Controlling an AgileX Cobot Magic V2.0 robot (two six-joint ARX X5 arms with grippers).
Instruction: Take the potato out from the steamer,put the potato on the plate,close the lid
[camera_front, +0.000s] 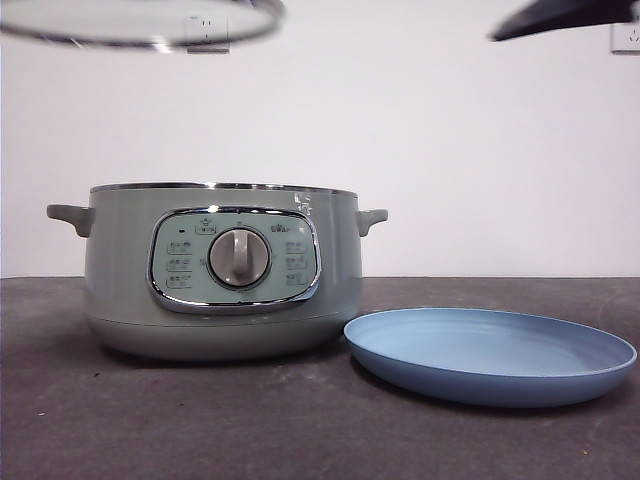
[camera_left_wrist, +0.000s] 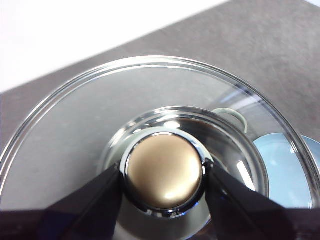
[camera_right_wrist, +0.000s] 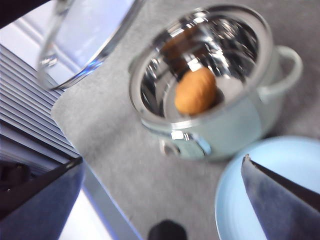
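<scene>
Steamer (camera_front: 220, 270) sits open on the tabletop (camera_front: 200, 420), plate (camera_front: 490, 355) just right of it. Lid (camera_front: 140, 22) is high above, left tool (camera_left_wrist: 164, 172) clamped on its knob. Potato (camera_right_wrist: 196, 91) lies inside the steamer; right tool (camera_right_wrist: 160, 165) is spread wide, empty.

Steamer (camera_front: 220, 270) panel markings too small; nothing legible.

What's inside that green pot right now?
One potato sits on the shiny metal floor of the open pot. Its underside, and the pot's near inner wall, are hidden from the camera.
</scene>
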